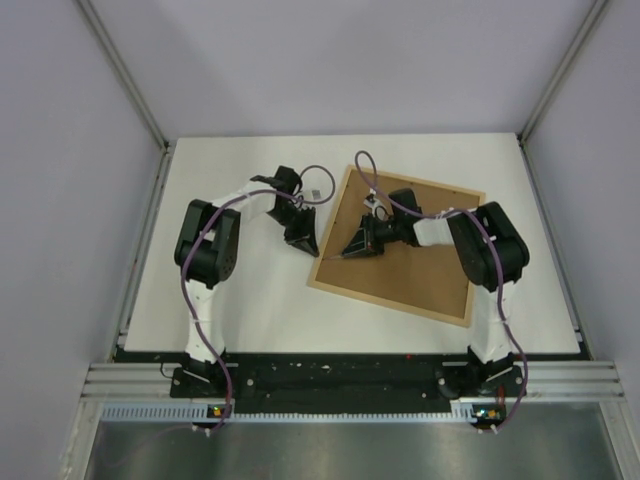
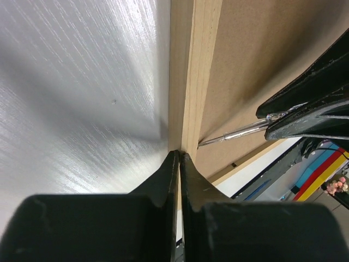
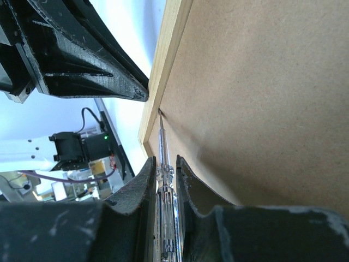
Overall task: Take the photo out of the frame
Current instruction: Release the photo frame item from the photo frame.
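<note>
Right gripper [image 3: 166, 160] holds tool [image 3: 161, 131] against frame [image 3: 165, 54] edge.

A lab test cell: white table [image 1: 262, 312] walled by grey panels [image 1: 60, 200].

We see a white tabletop [image 1: 250, 310], faint woodgrain, at centre | pale grey left wall [image 1: 60, 250] at 9 o'clock, back wall [image 1: 340, 60] at 12, right wall [image 1: 600, 230] at 3 | aluminium corner posts [image 1: 125, 75] at 11 and 1 | ribbed aluminium rail [image 1: 340, 380] at 6, dull metal sheet [image 1: 340, 450] beyond it | we note soft, even light.
</note>
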